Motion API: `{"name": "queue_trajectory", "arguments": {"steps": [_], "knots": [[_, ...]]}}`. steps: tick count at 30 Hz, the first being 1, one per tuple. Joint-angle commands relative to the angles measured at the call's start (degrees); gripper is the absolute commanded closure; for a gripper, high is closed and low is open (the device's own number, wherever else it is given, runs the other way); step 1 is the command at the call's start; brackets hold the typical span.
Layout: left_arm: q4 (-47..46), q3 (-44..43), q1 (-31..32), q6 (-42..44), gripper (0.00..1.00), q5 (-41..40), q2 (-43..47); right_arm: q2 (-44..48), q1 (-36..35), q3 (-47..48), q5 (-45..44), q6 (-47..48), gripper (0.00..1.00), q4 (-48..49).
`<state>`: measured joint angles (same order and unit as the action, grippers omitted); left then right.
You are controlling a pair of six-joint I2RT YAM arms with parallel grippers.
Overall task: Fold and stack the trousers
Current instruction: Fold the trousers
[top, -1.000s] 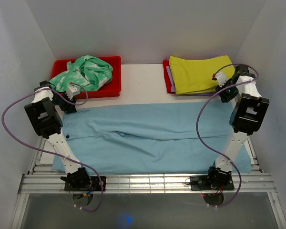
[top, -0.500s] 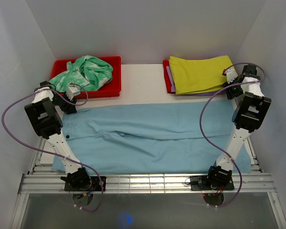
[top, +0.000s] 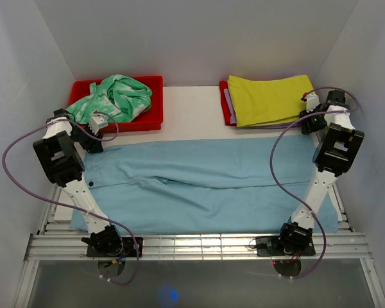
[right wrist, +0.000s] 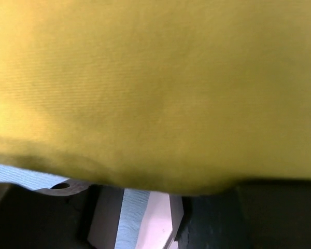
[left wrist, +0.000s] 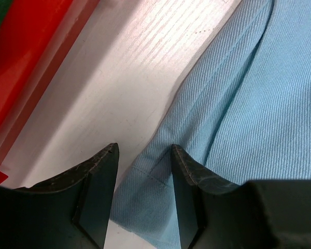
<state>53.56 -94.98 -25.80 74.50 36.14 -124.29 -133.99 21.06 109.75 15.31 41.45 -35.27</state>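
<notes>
While trousers lie spread, left gripper parted

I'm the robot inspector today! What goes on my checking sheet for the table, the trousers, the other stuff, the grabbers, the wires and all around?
Surface: white table, bare at the back middle, cloth over the rest.
Job's things: light blue trousers spread out flat, not yet folded.
Clutter: green-and-white garment heaped in a red bin; folded yellow-green cloth at the back right.
Grippers: left gripper open, its fingers either side of the trousers' edge; right gripper at the yellow-green cloth's edge, part open.
Cables: purple cables loop out beside both arms.
Surroundings: white walls on three sides; metal rails along the near edge.
</notes>
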Motion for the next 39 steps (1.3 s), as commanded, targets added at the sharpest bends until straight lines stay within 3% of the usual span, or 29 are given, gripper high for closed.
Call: {"name": "queue_trajectory", "arguments": {"steps": [1, 6, 10, 17, 27, 30, 32, 39], "knots": [[1.81, -0.99, -0.57, -1.46, 0.44, 1.3, 4.49, -3.12, 0.3, -0.68, 1.3, -1.37, 0.57, -4.28], [1.81, -1.78, -0.65, -1.63, 0.44, 1.13, 4.41, -0.57, 0.91, -1.47, 1.31, -4.35, 0.51, -5.51], [1.81, -2.14, -0.57, -2.25, 0.44, 1.47, 4.32, -1.01, 1.7, 1.24, 1.91, -8.75, 0.38, -7.27], [1.81, -2.22, -0.57, -2.34, 0.44, 0.6, 4.67, -3.2, 2.58, 5.03, 2.71, -11.14, 0.38, -11.4], [2.07, -2.93, -0.57, -3.57, 0.44, -0.28, 3.97, -4.34, 2.5, 3.01, 1.22, -8.93, 0.59, -12.72], [2.08, -4.07, -0.74, -5.33, 0.44, 0.16, 3.88, -4.43, 2.5, 3.45, 1.12, -8.84, 0.73, -12.63], [2.07, -4.86, -1.09, -6.9, 0.44, 0.68, 3.97, -4.08, 2.58, 3.71, 1.12, -9.02, 0.9, -12.46], [5.76, -12.41, -4.87, -10.08, 0.43, 4.29, 1.95, 0.4, 2.5, 3.45, 3.31, -9.11, 0.92, -11.84]]}}
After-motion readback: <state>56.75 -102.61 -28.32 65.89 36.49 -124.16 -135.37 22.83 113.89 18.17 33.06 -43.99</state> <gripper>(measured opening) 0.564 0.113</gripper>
